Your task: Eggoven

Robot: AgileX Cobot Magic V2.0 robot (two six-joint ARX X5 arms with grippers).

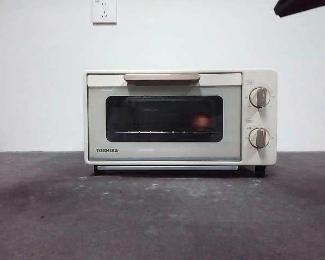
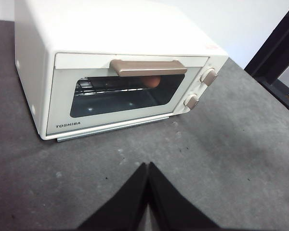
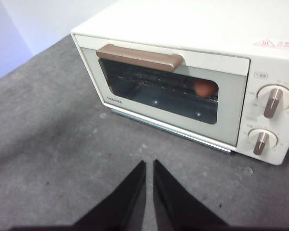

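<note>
The cream TOSHIBA toaster oven (image 1: pixel 180 116) stands on the dark grey table with its door shut. The reddish-brown egg (image 1: pixel 201 121) lies on the wire rack inside, at the right end, seen through the dark window. It also shows in the left wrist view (image 2: pixel 152 82) and the right wrist view (image 3: pixel 204 87). The tan handle (image 1: pixel 161 78) runs along the door's top. My left gripper (image 2: pixel 148 166) is shut and empty, hanging over the table in front of the oven (image 2: pixel 120 67). My right gripper (image 3: pixel 149 163) is shut and empty, in front of the oven (image 3: pixel 192 67).
Two knobs (image 1: pixel 259 97) (image 1: pixel 259 137) sit on the oven's right panel. A white wall with a socket (image 1: pixel 104 11) stands behind. A black arm tip (image 1: pixel 300 5) shows at the top right corner. A dark frame (image 2: pixel 279 48) stands beside the table.
</note>
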